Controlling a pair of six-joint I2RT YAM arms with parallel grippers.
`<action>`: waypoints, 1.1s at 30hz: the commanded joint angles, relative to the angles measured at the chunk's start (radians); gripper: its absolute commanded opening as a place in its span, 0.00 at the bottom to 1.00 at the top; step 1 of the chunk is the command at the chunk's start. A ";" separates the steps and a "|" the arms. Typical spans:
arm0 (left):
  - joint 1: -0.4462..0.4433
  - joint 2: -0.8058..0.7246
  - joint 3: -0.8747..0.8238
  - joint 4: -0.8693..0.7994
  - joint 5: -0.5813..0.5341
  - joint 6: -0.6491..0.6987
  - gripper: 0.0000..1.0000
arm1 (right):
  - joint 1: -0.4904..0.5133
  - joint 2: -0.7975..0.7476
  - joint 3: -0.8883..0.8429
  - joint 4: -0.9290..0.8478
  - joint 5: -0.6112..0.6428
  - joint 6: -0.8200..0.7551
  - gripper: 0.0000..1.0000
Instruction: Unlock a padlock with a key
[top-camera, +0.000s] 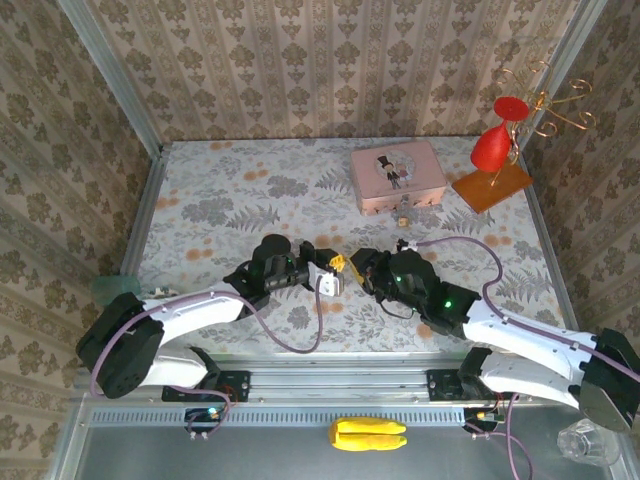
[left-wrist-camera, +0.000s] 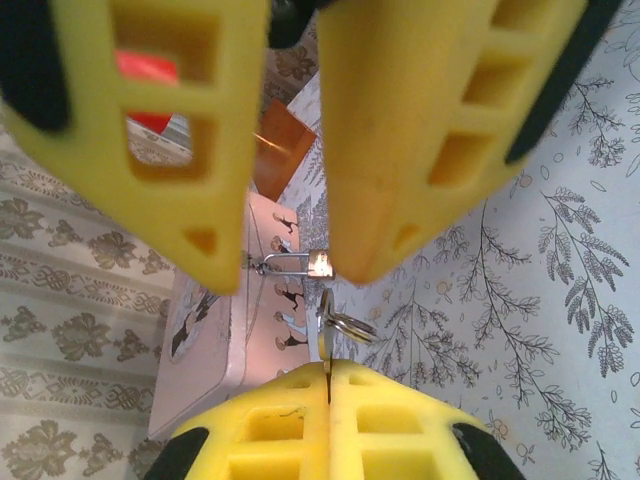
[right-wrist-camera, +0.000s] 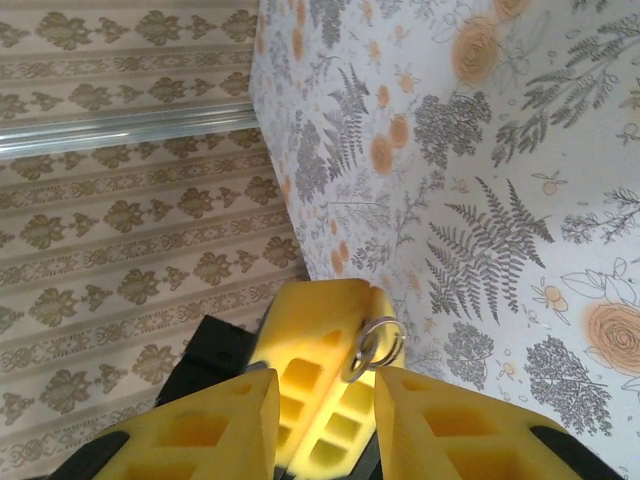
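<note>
Left claw (left-wrist-camera: 328, 372): pressed together, pinching the key (left-wrist-camera: 325, 325) in the seam between its two fingertips.
Key: stands out just past the left claw's tips. Its long axis runs in line with that claw's fingers, and the free end points straight ahead into the gap of the right claw (right-wrist-camera: 322, 385).
Ring (right-wrist-camera: 375, 345): a thin wire loop on the key, just beyond the left claw's tips and off to one side of the key.
Right claw: spread and facing the left claw tip to tip, with one finger on each side of the left claw's end. Whether its pads touch anything cannot be told.
Padlock (left-wrist-camera: 320, 264): beyond the right claw, seen through its gap from the left wrist, against the side of the pink tin (top-camera: 397, 175). Its long axis lies crosswise to the key, shackle to the left of the body in that view.
Pink tin: ahead of the left claw and behind the padlock, on the table (top-camera: 220, 200).
</note>
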 joint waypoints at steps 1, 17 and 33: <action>-0.011 -0.012 -0.014 0.035 0.018 0.031 0.00 | 0.007 0.009 0.016 0.002 0.047 0.043 0.31; -0.031 0.002 -0.010 0.052 0.013 0.032 0.00 | 0.006 0.014 0.004 -0.006 0.064 0.048 0.16; -0.025 -0.093 -0.008 0.187 -0.215 -0.537 0.43 | -0.038 -0.125 -0.014 -0.153 0.149 -0.108 0.00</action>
